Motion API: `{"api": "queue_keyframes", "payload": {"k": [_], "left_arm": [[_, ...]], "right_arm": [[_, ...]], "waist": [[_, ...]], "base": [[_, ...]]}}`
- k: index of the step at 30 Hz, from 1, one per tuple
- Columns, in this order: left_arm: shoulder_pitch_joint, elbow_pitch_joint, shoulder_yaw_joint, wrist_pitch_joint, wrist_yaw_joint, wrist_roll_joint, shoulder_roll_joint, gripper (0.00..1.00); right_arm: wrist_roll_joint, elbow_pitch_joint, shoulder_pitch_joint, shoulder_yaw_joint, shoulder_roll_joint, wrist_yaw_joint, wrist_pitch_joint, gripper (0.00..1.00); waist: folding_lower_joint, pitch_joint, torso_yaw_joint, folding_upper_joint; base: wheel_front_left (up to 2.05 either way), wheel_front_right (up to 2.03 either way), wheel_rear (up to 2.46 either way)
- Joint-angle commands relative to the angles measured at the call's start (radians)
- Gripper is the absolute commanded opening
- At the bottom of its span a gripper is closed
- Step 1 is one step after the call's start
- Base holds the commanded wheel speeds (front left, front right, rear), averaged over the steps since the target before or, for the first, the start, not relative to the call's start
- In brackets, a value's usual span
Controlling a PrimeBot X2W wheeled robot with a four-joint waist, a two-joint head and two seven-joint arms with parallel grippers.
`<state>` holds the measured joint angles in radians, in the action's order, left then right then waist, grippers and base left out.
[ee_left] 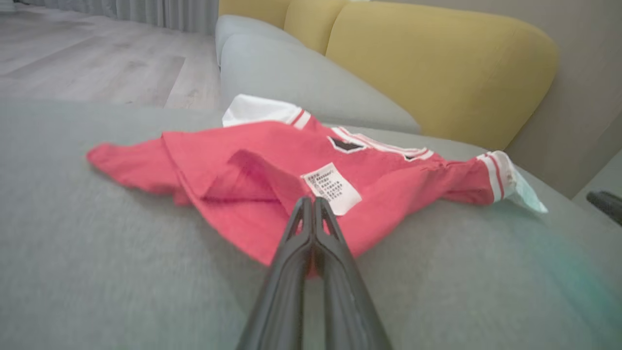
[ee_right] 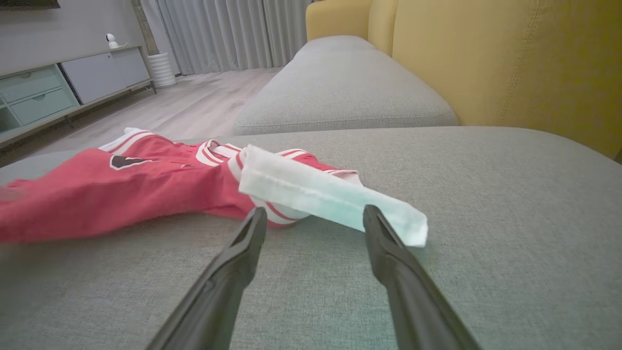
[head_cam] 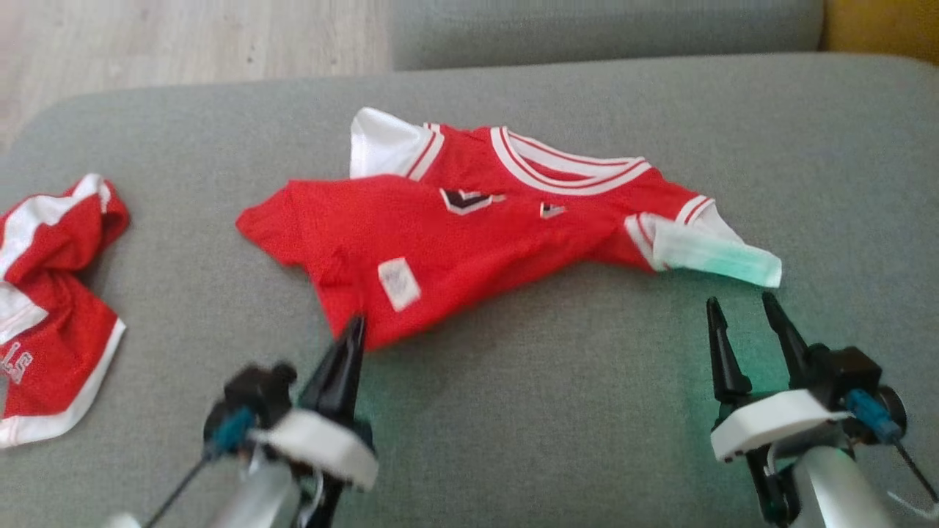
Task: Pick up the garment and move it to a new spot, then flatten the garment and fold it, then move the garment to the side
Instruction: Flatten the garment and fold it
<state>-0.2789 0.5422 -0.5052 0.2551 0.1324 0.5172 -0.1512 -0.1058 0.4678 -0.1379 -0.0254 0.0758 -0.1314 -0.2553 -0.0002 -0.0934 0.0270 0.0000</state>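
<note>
The red jersey (head_cam: 469,242) lies rumpled on the grey sofa cushion (head_cam: 587,425). The left tool (head_cam: 356,324) is pressed together at its near hem; whether cloth is pinched is unclear. The right tool (head_cam: 741,302) gapes wide just short of the pale sleeve (head_cam: 715,253). Another red garment (head_cam: 51,308) is cut off leftward.

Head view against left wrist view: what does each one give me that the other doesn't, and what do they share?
Head view adds: a second red-and-white garment, crumpled at the left of the cushion.
Left wrist view adds: curtains along its top edge, and lines of print on the white label, which is a blur from the head.
Shared: the red jersey lying rumpled on the grey cushion, with the left gripper shut on its near hem.
</note>
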Motion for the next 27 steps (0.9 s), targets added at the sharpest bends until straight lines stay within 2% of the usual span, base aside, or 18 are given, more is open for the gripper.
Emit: {"api": "queue_keyframes", "payload": {"k": [1, 5, 6, 7, 8, 9, 13, 19, 27], "left_arm": [[-0.022, -0.025, 0.033, 0.007, -0.002, -0.002, -0.022, 0.00], [0.052, -0.013, 0.075, 0.007, -0.002, -0.041, -0.028, 0.00], [0.065, -0.006, 0.100, 0.007, -0.003, -0.056, -0.030, 0.11], [0.077, -0.005, 0.128, 0.007, -0.011, -0.075, -0.029, 0.42], [0.090, -0.009, 0.165, 0.007, -0.023, -0.085, -0.022, 0.89], [0.101, -0.014, 0.196, 0.007, -0.034, -0.102, -0.016, 1.00], [0.140, -0.071, 0.318, 0.007, -0.096, -0.186, 0.011, 1.00], [0.198, -0.174, 0.450, 0.007, -0.139, -0.286, 0.062, 1.00], [0.257, -0.156, 0.499, 0.007, -0.095, -0.320, 0.097, 1.00]], "right_arm": [[-0.006, -0.027, -0.005, -0.019, -0.004, 0.001, -0.006, 1.00], [-0.008, -0.026, 0.022, -0.010, -0.004, 0.001, -0.006, 1.00], [-0.009, -0.026, 0.028, -0.010, -0.004, 0.001, -0.006, 1.00], [-0.009, -0.026, 0.031, -0.010, -0.004, 0.001, -0.006, 1.00], [-0.010, -0.026, 0.034, -0.009, -0.004, 0.001, -0.006, 1.00], [-0.011, -0.028, 0.035, -0.007, -0.005, 0.001, -0.006, 1.00], [-0.013, -0.061, 0.040, -0.001, -0.012, 0.001, -0.006, 1.00], [-0.018, -0.118, 0.026, -0.021, -0.023, 0.001, -0.006, 1.00], [-0.060, -0.064, 0.033, -0.072, -0.025, 0.001, -0.006, 1.00]], "waist": [[0.0002, 0.016, 0.004, 0.0000], [0.0002, 0.038, 0.000, 0.0000], [0.0002, 0.042, -0.003, 0.0000], [0.0002, 0.045, -0.006, 0.0000], [0.0002, 0.049, -0.009, 0.0000], [0.0002, 0.051, -0.011, 0.0000], [0.0002, 0.058, -0.022, 0.0000], [0.0002, 0.072, -0.043, 0.0000], [0.0002, 0.094, -0.047, 0.0000]], "base": [[0.00, 0.00, 0.00], [0.00, 0.00, 0.00], [0.00, 0.00, 0.00], [0.00, 0.00, 0.00], [0.00, 0.00, 0.00], [0.00, 0.00, 0.00], [0.00, 0.00, 0.00], [0.00, 0.00, 0.00], [0.00, 0.00, 0.00]]}}
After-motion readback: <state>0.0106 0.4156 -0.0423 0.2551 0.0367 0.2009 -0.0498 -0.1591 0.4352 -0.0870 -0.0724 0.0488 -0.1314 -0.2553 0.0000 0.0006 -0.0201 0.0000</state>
